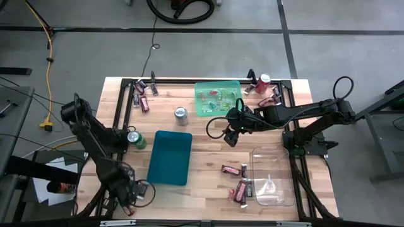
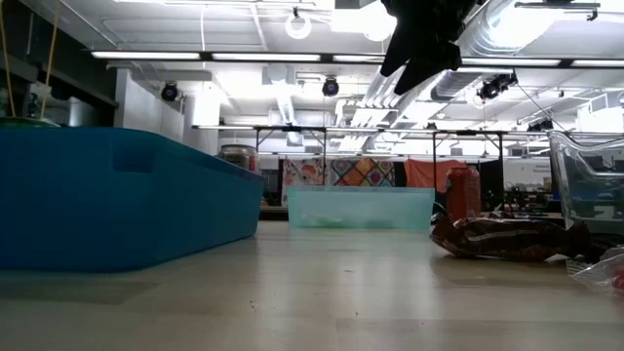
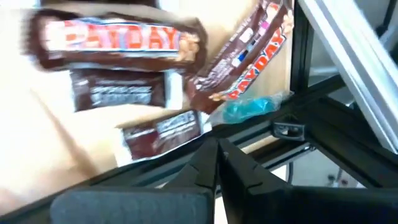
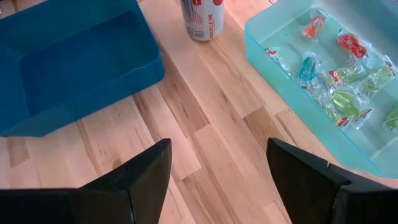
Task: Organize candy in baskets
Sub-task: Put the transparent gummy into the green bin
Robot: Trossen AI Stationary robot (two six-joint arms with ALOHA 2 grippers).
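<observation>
Left claw (image 1: 140, 192) low at the near left corner of the wooden surface (image 1: 208, 157), fingers pressed together with nothing between them, just short of a cluster of candy: two PayDay bars (image 3: 118, 38), two dark brown mini bars (image 3: 118, 93) and a blue-wrapped piece (image 3: 252, 109) against the black frame rail (image 3: 292, 130).

Right claw (image 1: 232, 133) raised over the middle of the surface, fingers spread and empty, between the light green basket (image 1: 218, 85) and the clear basket (image 1: 278, 195).

Light green basket at the far edge, holding small green, red and blue wrapped pieces (image 4: 339, 78). Dark teal basket (image 1: 170, 157) left of centre. Clear basket at the near right, with loose bars (image 1: 240, 186) just beside its left wall. More candy (image 1: 144, 94) at the far left corner and more (image 1: 273, 98) by the red can (image 1: 262, 82) at the far right. Silver can (image 1: 181, 114) between the green and teal baskets; green can (image 1: 136, 139) near the left edge.
</observation>
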